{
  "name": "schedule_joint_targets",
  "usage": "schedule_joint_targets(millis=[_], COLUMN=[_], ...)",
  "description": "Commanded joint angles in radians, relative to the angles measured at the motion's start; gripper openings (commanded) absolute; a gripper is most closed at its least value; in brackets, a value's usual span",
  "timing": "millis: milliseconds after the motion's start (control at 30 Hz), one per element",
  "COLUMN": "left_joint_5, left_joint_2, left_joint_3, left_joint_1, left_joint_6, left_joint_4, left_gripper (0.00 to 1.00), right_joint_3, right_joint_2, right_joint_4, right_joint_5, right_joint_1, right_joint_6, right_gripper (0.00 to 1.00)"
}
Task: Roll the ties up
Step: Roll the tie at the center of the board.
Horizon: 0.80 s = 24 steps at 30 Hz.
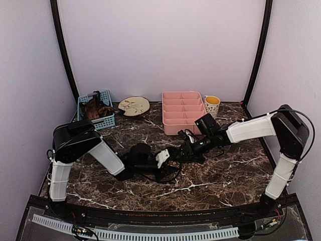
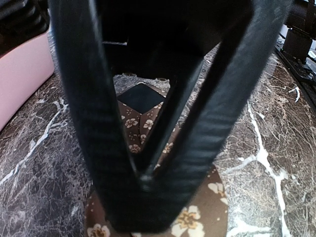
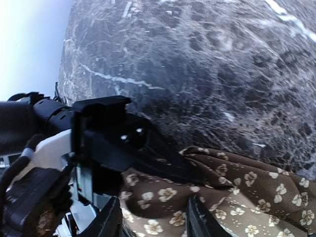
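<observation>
The tie [image 3: 237, 192] lay near the middle of the tabletop [image 1: 225, 175], bunched between your two arms. Its brown flowered cloth sat in loose folds rather than a flat strip. Your left jaws were drawn together, the fingertips [image 2: 103, 163] meeting over the cloth, and they looked pinched on a fold of the tie. Your right jaws stood either side of a bundle of the cloth just beside the left ones. Whether they were pressing it or merely straddling it could not be told from the wrist view.

The step in hand seemed to be winding the tie upon itself. To do that well, you needed the left jaws to serve as the fixed core, low and level on the tabletop. The right jaws then had to feed cloth round them flat, one layer upon the last. The folds were the risk: rolled in as they lay, they would likely have made a lumpy, slack coil that would spring open. It was wiser to draw the free length straight first. You also had to mind the two sets of jaws, which were very close and could have knocked together.
</observation>
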Motion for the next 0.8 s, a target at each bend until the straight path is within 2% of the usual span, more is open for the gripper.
schedule_joint_targets(millis=[0, 100, 233, 300, 467, 767], left_joint_5=[-0.008, -0.002, 0.000, 0.002, 0.033, 0.066], left_joint_2=[0.010, 0.011, 0.007, -0.002, -0.042, -0.046], left_joint_3=[-0.020, -0.016, -0.008, -0.012, -0.044, -0.042], left_joint_1=[-0.005, -0.005, -0.005, -0.005, 0.006, 0.008], left_joint_6=[0.012, 0.009, 0.008, 0.006, -0.023, -0.049], left_joint_4=[-0.170, -0.173, -0.183, -0.176, -0.098, 0.053], left_gripper=[0.21, 0.21, 0.22, 0.27, 0.55, 0.81], right_joint_3=[0.042, 0.052, 0.051, 0.049, 0.019, -0.034], right_joint_2=[0.041, 0.058, 0.061, 0.065, 0.068, 0.076], right_joint_4=[-0.090, -0.110, -0.116, -0.116, -0.075, -0.015], right_joint_5=[0.037, 0.060, 0.083, 0.090, 0.096, 0.089], right_joint_1=[0.011, 0.012, 0.012, 0.010, 0.001, -0.049], right_joint_6=[-0.056, -0.075, -0.097, -0.113, -0.144, -0.181], right_gripper=[0.41, 0.30, 0.01, 0.00, 0.00, 0.00])
